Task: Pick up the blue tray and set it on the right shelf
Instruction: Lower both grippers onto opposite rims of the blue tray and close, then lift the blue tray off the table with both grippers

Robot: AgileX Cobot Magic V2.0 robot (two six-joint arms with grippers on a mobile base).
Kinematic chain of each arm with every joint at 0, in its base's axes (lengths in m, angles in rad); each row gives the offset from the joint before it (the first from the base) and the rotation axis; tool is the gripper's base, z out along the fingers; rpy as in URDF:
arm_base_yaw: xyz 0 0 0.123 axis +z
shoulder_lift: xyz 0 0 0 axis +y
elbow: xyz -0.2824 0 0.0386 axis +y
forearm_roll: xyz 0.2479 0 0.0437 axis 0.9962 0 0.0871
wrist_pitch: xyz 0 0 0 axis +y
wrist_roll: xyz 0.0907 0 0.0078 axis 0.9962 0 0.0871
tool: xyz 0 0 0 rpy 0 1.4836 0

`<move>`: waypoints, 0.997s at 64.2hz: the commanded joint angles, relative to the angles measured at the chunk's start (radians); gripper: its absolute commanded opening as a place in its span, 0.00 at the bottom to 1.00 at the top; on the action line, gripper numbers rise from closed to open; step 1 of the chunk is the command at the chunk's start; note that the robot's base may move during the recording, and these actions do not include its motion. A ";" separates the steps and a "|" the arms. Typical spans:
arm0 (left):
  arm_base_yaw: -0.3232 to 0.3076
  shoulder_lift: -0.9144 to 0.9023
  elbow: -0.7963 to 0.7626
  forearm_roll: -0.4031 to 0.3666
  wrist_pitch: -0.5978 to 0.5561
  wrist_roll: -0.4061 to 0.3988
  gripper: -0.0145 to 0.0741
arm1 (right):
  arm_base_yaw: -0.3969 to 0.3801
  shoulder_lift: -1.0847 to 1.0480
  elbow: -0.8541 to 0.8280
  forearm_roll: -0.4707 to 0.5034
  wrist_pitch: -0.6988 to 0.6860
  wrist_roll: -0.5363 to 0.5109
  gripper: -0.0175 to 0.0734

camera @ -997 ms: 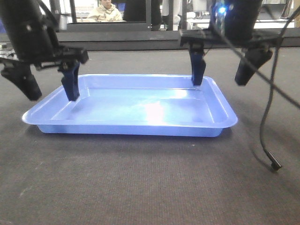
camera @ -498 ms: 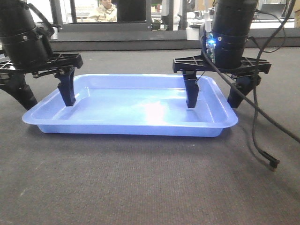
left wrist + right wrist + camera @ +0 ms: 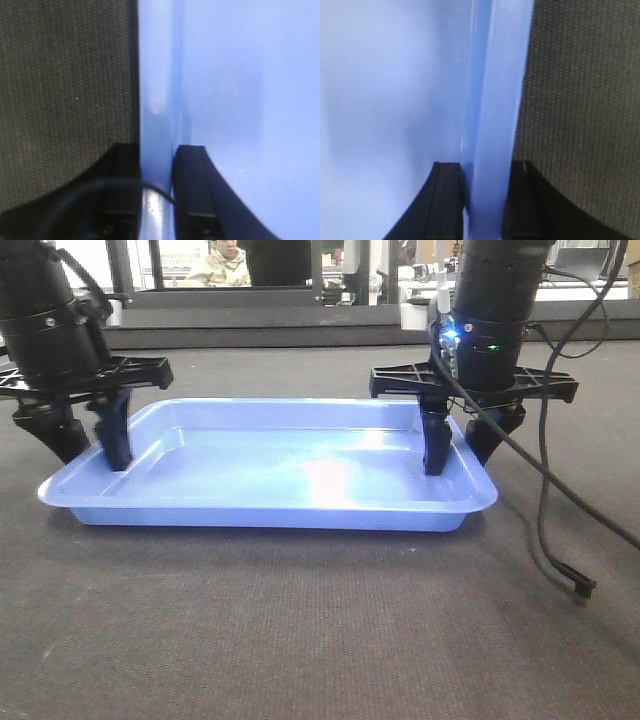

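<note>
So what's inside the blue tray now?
One black finger each of the left pincer and right pincer; the light-blue glossy plastic tray is otherwise bare. Floor beneath them is hidden.

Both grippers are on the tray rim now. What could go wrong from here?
1. The left gripper and right gripper each pinch only the thin flared rim of the glossy blue tray, so it may slip or flex on lift.
2. The grips sit at opposite ends, so uneven arm motion could tilt or twist it.
3. The loose cable hanging beside the right gripper could snag the tray's corner.
</note>
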 commanded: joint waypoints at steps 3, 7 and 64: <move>-0.008 -0.048 -0.029 -0.033 0.001 0.000 0.12 | 0.000 -0.078 -0.029 -0.012 0.002 -0.006 0.26; -0.008 -0.055 -0.029 -0.031 0.028 0.000 0.12 | 0.000 -0.104 -0.028 -0.017 0.010 -0.006 0.26; -0.013 -0.772 0.161 0.011 0.309 -0.042 0.12 | 0.141 -0.755 0.232 -0.076 0.157 -0.006 0.26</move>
